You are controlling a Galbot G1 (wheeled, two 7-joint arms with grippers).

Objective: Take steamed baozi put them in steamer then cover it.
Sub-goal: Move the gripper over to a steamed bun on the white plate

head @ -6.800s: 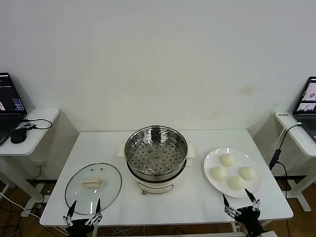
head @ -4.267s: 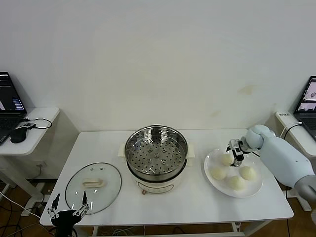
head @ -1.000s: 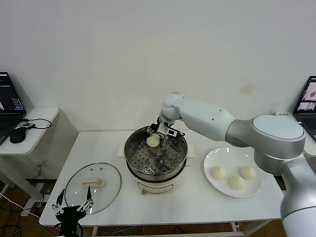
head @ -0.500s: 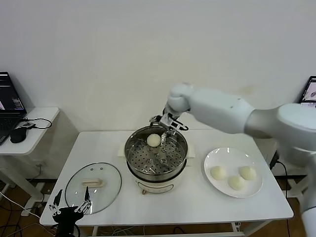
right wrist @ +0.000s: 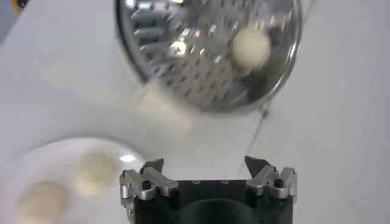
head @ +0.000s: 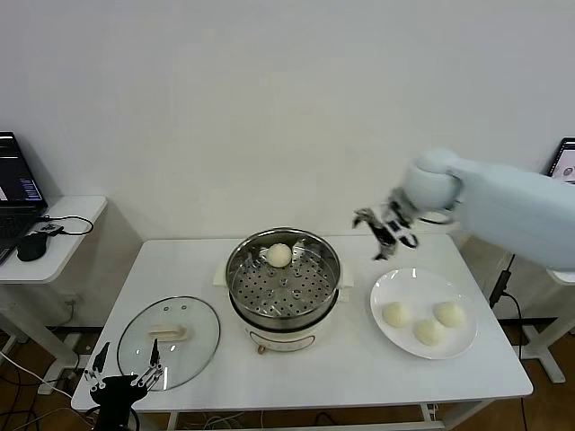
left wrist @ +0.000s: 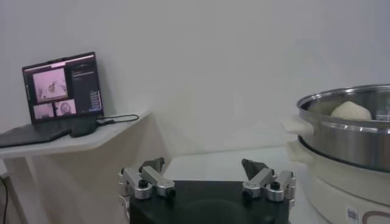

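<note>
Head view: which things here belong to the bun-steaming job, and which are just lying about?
Job:
- baozi in steamer
- three baozi on plate
- steamer
- glass lid
- right gripper, open, above the table
- left gripper, open, parked

Lying about:
- left laptop
- mouse
- right laptop

shiny perforated steel steamer, clear glass cover

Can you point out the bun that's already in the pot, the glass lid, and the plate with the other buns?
Bun (head: 279, 255), head view, middle of its top.
Lid (head: 170, 333), head view, on its cream handle.
Plate (head: 402, 285), head view, bare part near the far rim.
</note>
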